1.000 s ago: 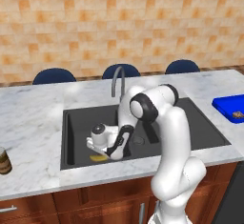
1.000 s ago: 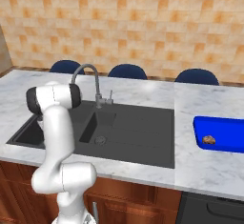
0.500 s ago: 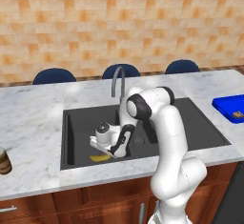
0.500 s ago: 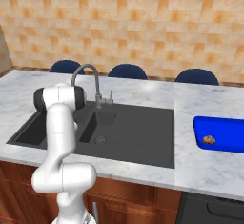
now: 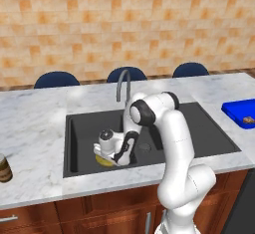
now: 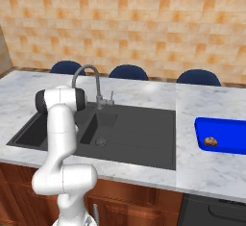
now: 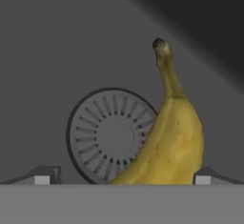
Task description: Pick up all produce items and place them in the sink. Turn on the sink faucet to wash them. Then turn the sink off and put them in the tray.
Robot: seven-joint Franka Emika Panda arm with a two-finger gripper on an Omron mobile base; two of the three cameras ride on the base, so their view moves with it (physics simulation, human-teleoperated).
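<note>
- My arm (image 5: 169,143) rises from its base, folds at the elbow and bends forward and down.
- My gripper (image 7: 122,175) points downward, jaws spread wide, apparently holding nothing, though the fingertips (image 7: 45,174) barely show.

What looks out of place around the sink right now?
Nothing looks spilled or damaged. The banana lies in the sink, partly over the drain, between the open gripper tips. The brown ball already sits in the blue tray.

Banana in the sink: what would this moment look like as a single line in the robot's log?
gripper: open, low over banana | banana: on left basin floor, overlapping drain | brown ball: in blue tray
</note>
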